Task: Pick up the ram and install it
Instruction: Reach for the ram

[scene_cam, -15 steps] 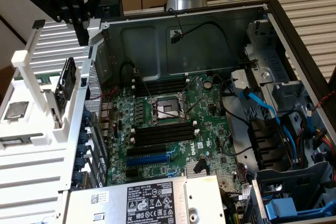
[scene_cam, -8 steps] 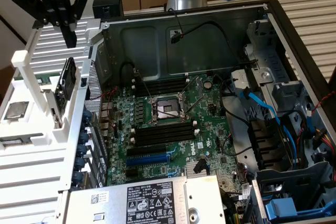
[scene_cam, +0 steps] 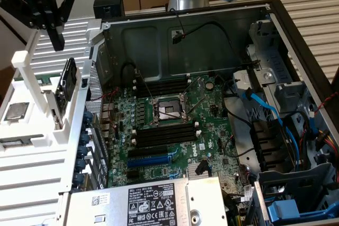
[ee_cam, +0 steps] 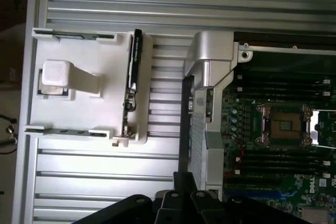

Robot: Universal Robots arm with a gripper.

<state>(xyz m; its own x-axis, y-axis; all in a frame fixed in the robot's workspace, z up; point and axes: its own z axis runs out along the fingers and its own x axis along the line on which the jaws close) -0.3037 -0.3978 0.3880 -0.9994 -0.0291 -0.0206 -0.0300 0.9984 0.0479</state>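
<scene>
While the hand (scene_cam: 55, 39) (ee_cam: 178, 199) hangs clear above the white rack (scene_cam: 76, 115) (ee_cam: 84, 111), its black fingers are pressed together with nothing between them. The ram (scene_cam: 68, 83) (ee_cam: 131, 90) sits below it in the rack, apart from the fingertips. From the exterior view the hand is over the rack's farther end. Each ram stick is a long, narrow, thin board resting on its long edge in holders along the rack's farther or nearer end. It stands upright. Seen edge-on from the wrist view it is a slim dark line with a greenish tinge along part of it. The rack is matte white and blocky, with square posts and straight walls. Between the ram sticks lies a square silver processor chip (scene_cam: 16, 110), flat and slightly shiny. The case beside the rack is grey sheet metal, and inside it a green motherboard (scene_cam: 175, 152) (ee_cam: 247, 145) carries long black plastic memory slots (scene_cam: 164, 133) (ee_cam: 278, 156). Under the rack, the counter (scene_cam: 318, 9) (ee_cam: 105, 3) is pale ribbed aluminium.
</scene>
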